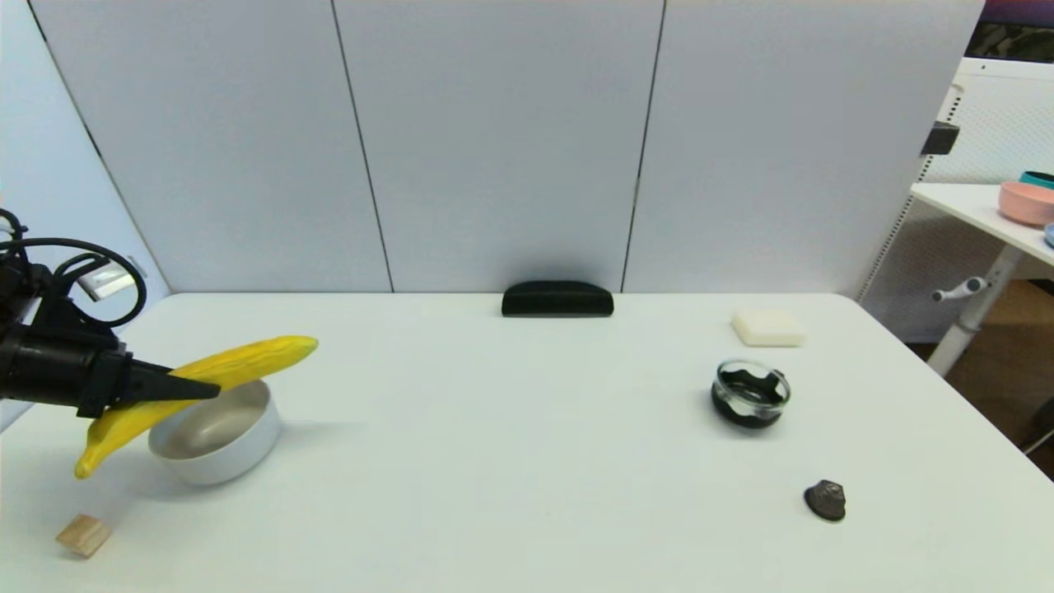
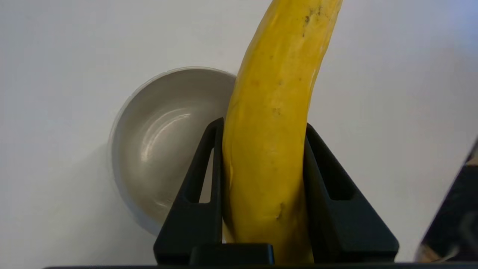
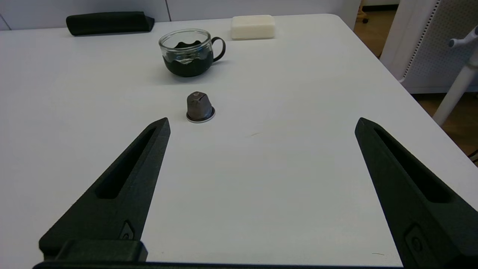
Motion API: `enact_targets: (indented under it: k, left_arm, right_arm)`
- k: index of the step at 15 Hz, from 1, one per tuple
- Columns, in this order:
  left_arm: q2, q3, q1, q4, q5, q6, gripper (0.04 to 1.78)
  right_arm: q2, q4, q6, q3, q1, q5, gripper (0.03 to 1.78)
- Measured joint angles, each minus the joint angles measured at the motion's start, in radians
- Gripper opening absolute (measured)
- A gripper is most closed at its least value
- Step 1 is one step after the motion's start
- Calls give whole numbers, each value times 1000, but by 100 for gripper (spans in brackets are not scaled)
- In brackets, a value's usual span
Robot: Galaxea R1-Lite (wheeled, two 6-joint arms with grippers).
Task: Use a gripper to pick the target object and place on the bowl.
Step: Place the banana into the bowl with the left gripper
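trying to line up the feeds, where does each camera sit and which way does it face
Head view: up on the robot's head, looking forward and down over the table; left pincer shows holding the banana above the white bowl.
Left wrist view: on the left wrist, looking down past the shut pincer onto banana and bowl.
Right wrist view: low on the right wrist, looking across the table; open right pincer shows.
Shared: the glass cup and capsule appear in head and right wrist views.

The long yellow banana (image 2: pixel 269 142) sits clamped between the left gripper's fingers (image 2: pixel 201 186), tilted above the white bowl (image 1: pixel 216 432) beneath them.
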State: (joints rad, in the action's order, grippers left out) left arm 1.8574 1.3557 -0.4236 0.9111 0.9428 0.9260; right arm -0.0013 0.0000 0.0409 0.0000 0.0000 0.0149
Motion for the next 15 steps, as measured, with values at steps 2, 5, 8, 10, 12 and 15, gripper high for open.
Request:
enact_targets:
  k: [2, 5, 8, 10, 12, 15]
  left_arm:
    - [11, 12, 6, 0, 47, -74, 62]
    - [27, 45, 6, -1, 76, -129, 62]
    - [34, 46, 4, 1, 82, -139, 62]
    - [37, 42, 4, 14, 85, -151, 62]
    - [39, 39, 2, 34, 98, -175, 62]
    - [41, 37, 0, 39, 119, -248, 62]
  right_arm:
    - [0, -1, 0, 0, 0, 0, 171]
    - [0, 0, 0, 0, 0, 0, 171]
    - [0, -1, 0, 0, 0, 0, 171]
    - [0, -1, 0, 0, 0, 0, 171]
    - [0, 0, 0, 0, 0, 0, 171]
    - [0, 0, 0, 0, 0, 0, 171]
